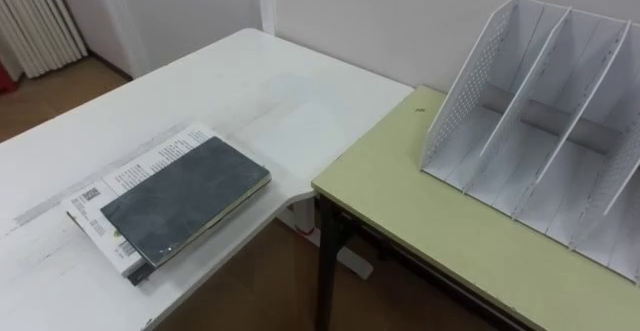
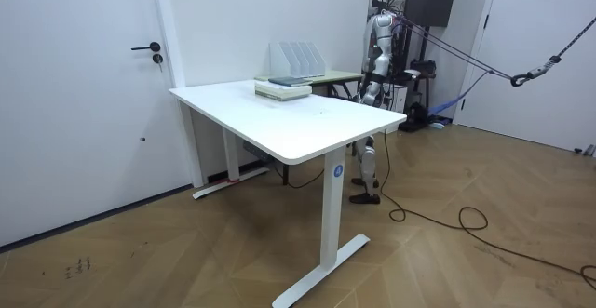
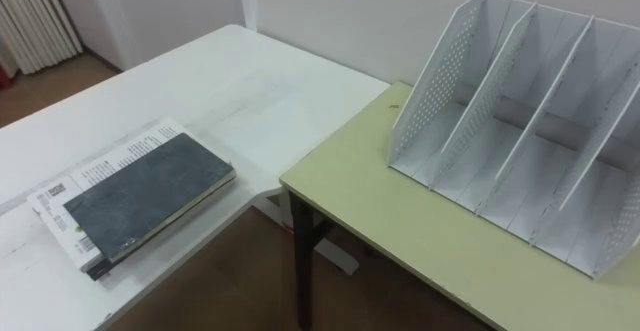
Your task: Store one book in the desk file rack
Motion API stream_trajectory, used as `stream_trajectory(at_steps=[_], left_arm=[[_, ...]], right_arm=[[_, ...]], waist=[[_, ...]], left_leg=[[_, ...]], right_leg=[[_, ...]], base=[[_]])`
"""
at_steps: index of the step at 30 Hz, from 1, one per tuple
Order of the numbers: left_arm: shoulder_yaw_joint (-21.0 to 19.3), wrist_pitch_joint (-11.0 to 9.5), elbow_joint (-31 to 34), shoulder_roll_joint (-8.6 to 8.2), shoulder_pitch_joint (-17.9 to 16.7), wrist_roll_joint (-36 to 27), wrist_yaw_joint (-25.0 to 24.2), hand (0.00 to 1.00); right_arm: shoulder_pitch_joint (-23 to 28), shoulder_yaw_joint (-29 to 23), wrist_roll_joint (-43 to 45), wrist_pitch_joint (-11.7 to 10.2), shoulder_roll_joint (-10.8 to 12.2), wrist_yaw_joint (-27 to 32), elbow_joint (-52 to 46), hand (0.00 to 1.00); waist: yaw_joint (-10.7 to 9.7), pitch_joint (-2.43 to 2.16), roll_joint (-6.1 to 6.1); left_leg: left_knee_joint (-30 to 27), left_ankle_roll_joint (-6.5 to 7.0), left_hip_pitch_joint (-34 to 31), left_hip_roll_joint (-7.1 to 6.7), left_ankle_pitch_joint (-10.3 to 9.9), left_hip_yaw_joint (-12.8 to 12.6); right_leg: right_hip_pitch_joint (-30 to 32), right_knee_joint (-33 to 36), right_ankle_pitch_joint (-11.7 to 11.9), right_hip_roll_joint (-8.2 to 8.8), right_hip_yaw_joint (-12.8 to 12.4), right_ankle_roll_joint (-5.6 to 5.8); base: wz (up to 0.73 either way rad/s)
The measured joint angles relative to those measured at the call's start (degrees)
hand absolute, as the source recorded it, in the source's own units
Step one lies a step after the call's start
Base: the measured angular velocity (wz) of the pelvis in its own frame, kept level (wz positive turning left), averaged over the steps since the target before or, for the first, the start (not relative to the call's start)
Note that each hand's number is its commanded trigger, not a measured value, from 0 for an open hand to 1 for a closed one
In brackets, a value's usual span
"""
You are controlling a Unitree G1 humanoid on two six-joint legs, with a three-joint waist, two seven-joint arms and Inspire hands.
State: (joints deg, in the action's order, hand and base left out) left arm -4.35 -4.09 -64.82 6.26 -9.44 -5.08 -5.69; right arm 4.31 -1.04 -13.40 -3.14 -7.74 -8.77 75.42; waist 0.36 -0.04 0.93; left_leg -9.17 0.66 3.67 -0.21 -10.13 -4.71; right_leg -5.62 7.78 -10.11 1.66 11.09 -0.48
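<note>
Two books lie stacked on the white table, and the file rack is empty, so everything remains to do. Whether the hands are open or closed, I cannot tell.

Probably an office, white desk, file rack

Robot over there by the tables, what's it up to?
The robot stands behind a white table, next to a green desk, and looks down at both. A grey book lies on top of a white book near the white table's edge, and nothing is touching them. A white file rack stands on the green desk, and the slots that show hold nothing. So no book has gone into the rack yet.
</note>
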Motion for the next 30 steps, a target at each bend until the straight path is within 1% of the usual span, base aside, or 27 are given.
stream_trajectory(at_steps=[2, 7, 10, 11, 13, 14, 18, 19, 22, 24, 25, 26, 28, 29, 30], left_arm=[[0.0, 0.0, 0.0, 0.05, 0.7, 1.6, 0.0, 0.00], [0.3, 0.0, 0.6, 0.07, 1.3, 7.1, 0.3, 0.00], [1.3, 0.0, 0.7, 0.08, 2.9, 11.6, 0.5, 0.00], [1.8, 0.0, 0.7, 0.05, 3.5, 13.8, 0.6, 0.00], [3.3, 0.0, 0.8, 0.00, 4.3, 16.7, 0.9, 0.00], [4.6, 0.0, 0.8, 0.02, 4.8, 18.4, 1.2, 0.00], [9.5, -0.2, 2.8, 0.09, 5.3, 21.2, 1.6, 0.00], [10.0, -0.3, 2.9, 0.08, 5.3, 21.7, 1.6, 0.00], [11.7, -0.7, 3.8, 0.09, 5.6, 26.1, 1.7, 0.00], [13.9, -0.7, 6.7, 0.22, 5.6, 32.2, 1.8, 0.00], [14.5, -0.8, 7.4, 0.21, 5.6, 33.4, 1.8, 0.00], [15.9, -0.8, 8.8, 0.19, 5.7, 35.6, 1.8, 0.00], [18.1, -0.7, 11.8, 0.30, 5.7, 39.2, 1.8, 0.00], [19.6, -0.7, 14.6, 0.46, 5.7, 42.2, 1.8, 0.00], [21.2, -0.6, 17.8, 0.84, 5.7, 44.8, 1.8, 0.00]], right_arm=[[0.0, 0.5, 0.2, 0.0, 0.0, 0.0, 0.1, 0.00], [-0.3, 0.5, 0.7, 0.0, 0.0, -0.1, 0.2, 0.00], [-0.4, 0.9, 0.6, 0.0, 0.0, -0.1, 0.2, 0.00], [-0.4, 1.1, 0.5, 0.0, 0.0, -0.2, 0.1, 0.00], [-0.6, 1.7, 0.5, -0.2, 0.0, -0.2, 0.0, 0.00], [-0.8, 2.3, 0.5, -0.6, 0.0, -0.2, 0.0, 0.00], [-1.3, 3.6, 0.5, -1.2, 0.0, -0.1, 0.0, 0.00], [-1.7, 3.7, 0.7, -1.2, 0.0, -0.1, 0.1, 0.00], [-2.4, 3.9, 2.5, -1.5, 0.0, -0.1, 0.2, 0.00], [-2.8, 4.2, 2.5, -2.0, 0.0, -0.2, 0.2, 0.00], [-3.0, 4.3, 2.5, -2.0, 0.0, -0.1, 0.2, 0.00], [-3.2, 4.4, 2.5, -2.1, 0.0, -0.1, 0.1, 0.00], [-3.2, 4.9, 2.5, -2.3, 0.0, -0.2, 0.0, 0.00], [-3.2, 4.9, 2.5, -2.3, 0.0, -0.2, -0.1, 0.00], [-3.3, 5.4, 2.4, -2.4, 0.0, -0.2, -0.1, 0.00]], waist=[[0.0, 0.00, 0.00], [-0.3, 0.09, 0.02], [-0.3, 0.08, 0.12], [-0.5, 0.01, 0.23], [-1.0, -0.01, 0.27], [-1.6, -0.02, 0.35], [-2.5, -0.01, 0.36], [-2.6, 0.00, 0.36], [-3.6, 0.31, 0.36], [-4.6, 0.58, 0.42], [-4.8, 0.66, 0.43], [-5.0, 0.78, 0.45], [-5.1, 0.87, 0.60], [-5.1, 0.79, 0.45], [-5.3, 0.86, 0.67]], left_leg=[[0.0, 0.00, 0.0, 0.00, 0.0, 0.0], [0.0, 0.00, -0.1, 0.00, 0.0, -0.2], [0.2, 0.01, -0.4, -0.01, 0.0, -0.1], [0.2, 0.02, -0.4, -0.06, 0.0, 0.1], [0.2, 0.03, -0.4, -0.15, 0.0, 0.0], [0.2, 0.03, -0.4, -0.18, 0.0, 0.1], [0.2, 0.04, -0.4, -0.29, 0.0, 0.0], [0.2, 0.04, -0.4, -0.30, 0.0, 0.0], [0.2, 0.03, 0.1, -0.30, 0.0, -0.2], [0.2, 0.04, 0.0, -0.33, 0.0, -0.2], [0.2, 0.04, -0.1, -0.34, 0.0, -0.2], [0.2, 0.04, -0.2, -0.35, 0.0, -0.2], [0.2, 0.05, -0.2, -0.36, 0.0, -0.1], [0.2, 0.05, -0.3, -0.38, 0.0, -0.1], [0.2, 0.05, -0.3, -0.42, 0.0, 0.0]], right_leg=[[0.0, 0.0, 0.0, -0.04, -0.2, 0.00], [0.3, -0.1, 0.0, -0.05, -0.5, 0.01], [0.7, 0.0, 0.0, -0.07, -0.7, 0.03], [0.6, 0.1, 0.0, -0.05, -0.7, 0.04], [0.5, 0.1, 0.0, -0.02, -0.7, 0.06], [0.5, 0.1, 0.0, 0.01, -0.7, 0.06], [0.5, 0.0, -0.1, 0.09, -0.9, 0.15], [0.5, 0.0, -0.1, 0.09, -1.0, 0.15], [0.3, 0.0, -0.1, 0.04, -1.7, 0.15], [0.3, 0.0, -0.1, 0.07, -1.7, 0.16], [0.4, 0.0, -0.1, 0.09, -1.8, 0.18], [0.6, 0.0, -0.1, 0.08, -1.9, 0.20], [0.7, 0.0, -0.1, 0.01, -2.4, 0.22], [0.8, 0.0, -0.1, 0.00, -2.5, 0.22], [0.7, 0.0, -0.1, 0.02, -2.4, 0.23]], base=[[0.00], [-0.01], [0.00], [0.00], [0.04], [0.00], [0.00], [-0.03], [-0.06], [0.04], [0.00], [-0.04], [-0.03], [0.00], [0.03]])
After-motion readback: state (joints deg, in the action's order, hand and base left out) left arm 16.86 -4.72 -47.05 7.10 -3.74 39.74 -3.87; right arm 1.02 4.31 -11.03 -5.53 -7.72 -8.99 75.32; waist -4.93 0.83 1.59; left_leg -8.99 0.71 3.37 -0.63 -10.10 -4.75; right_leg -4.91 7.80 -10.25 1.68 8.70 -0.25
